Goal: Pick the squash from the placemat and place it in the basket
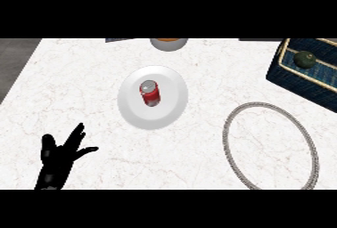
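The squash [305,59], a small dark green round one, lies on a dark blue placemat [296,80] with a pale border at the counter's far right. The basket [260,104] shows as a grey wire ring on the counter at the right, nearer to me than the placemat, and nothing lies inside it. My left hand [59,153] rests at the lower left with its fingers spread and straight, holding nothing and far from the squash. No right hand shows in this view.
A white plate [135,107] in the middle carries a red can [150,92] standing on it. A grey bowl [168,43] with something orange in it sits at the far edge. The counter's left edge runs along a dark floor.
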Available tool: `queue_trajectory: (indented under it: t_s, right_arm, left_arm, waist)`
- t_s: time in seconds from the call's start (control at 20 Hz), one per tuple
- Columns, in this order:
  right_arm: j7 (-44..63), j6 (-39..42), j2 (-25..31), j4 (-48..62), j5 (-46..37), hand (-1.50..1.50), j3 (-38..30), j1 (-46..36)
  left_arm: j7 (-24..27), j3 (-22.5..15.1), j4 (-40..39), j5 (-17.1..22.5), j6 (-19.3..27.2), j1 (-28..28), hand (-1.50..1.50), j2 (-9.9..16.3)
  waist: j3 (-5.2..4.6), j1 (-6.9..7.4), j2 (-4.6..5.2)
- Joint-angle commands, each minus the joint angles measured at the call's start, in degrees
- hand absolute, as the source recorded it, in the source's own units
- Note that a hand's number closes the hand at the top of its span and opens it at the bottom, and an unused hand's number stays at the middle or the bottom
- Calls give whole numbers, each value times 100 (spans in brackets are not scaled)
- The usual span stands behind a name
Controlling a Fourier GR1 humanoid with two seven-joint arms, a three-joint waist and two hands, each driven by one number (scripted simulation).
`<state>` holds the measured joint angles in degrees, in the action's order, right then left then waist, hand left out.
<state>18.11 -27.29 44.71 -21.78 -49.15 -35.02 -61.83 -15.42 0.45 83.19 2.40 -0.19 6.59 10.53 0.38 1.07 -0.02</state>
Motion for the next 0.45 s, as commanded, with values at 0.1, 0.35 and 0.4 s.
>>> queue_trajectory:
  t_s: [0.1, 0.35, 0.4]
  right_arm:
    - [165, -173, 16, -536, 529, -150, -308, 253]
    - [534, 330, 633, -1053, 628, -150, -312, 803]
    - [513, 443, 504, -1381, 835, -150, -413, 1058]
  left_arm:
    - [134, 14, -211, -24, -79, 264, 0, -26]
    - [-392, -57, 260, 59, -47, 333, 0, -74]
    - [-188, -3, -113, -62, 92, 139, 0, -137]
  waist:
    - [-41, -122, -18]
    - [-43, -184, -41]
    - [-48, -280, -60]
